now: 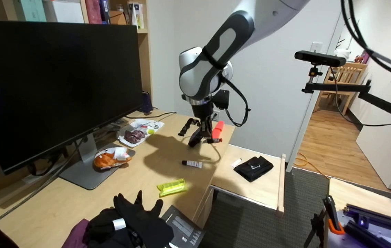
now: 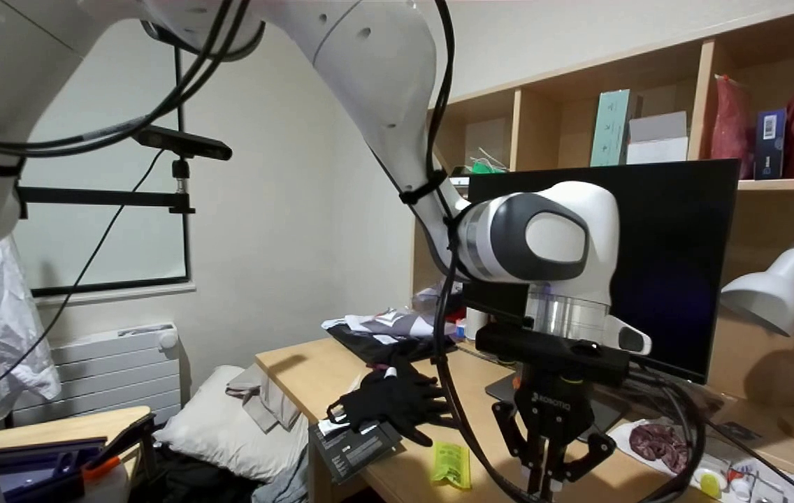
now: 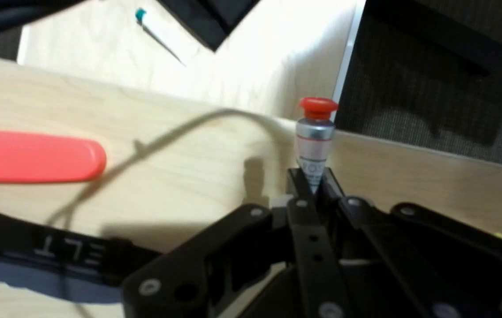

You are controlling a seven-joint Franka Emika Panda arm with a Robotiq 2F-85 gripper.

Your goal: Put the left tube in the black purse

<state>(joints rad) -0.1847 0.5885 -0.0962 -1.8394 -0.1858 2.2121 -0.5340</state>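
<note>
The end effector (image 3: 313,177) pinches a red-capped tube (image 3: 315,137) between its fingertips, the cap end jutting out past them; the tube appears to hang above the worktop (image 1: 137,177), close to the edge that faces the black purse (image 1: 253,167). The purse lies on a lower board (image 1: 261,194) beyond that edge, apart from the tube. Since the cap end has no support, a knock against the purse or the board could swivel the tube or work it loose, perhaps onto the dark carpet (image 1: 250,220). The purse looks flat, and no open mouth can be made out, so a release from above might leave the tube lying on top or rolling off. A white marker-like item (image 1: 236,163) just beside the purse could be nudged on the way down. A black-capped tube (image 1: 193,164) lies on the worktop; if "left" meant that one, given an unclear viewpoint, the wrong tube is in the grip.
</note>
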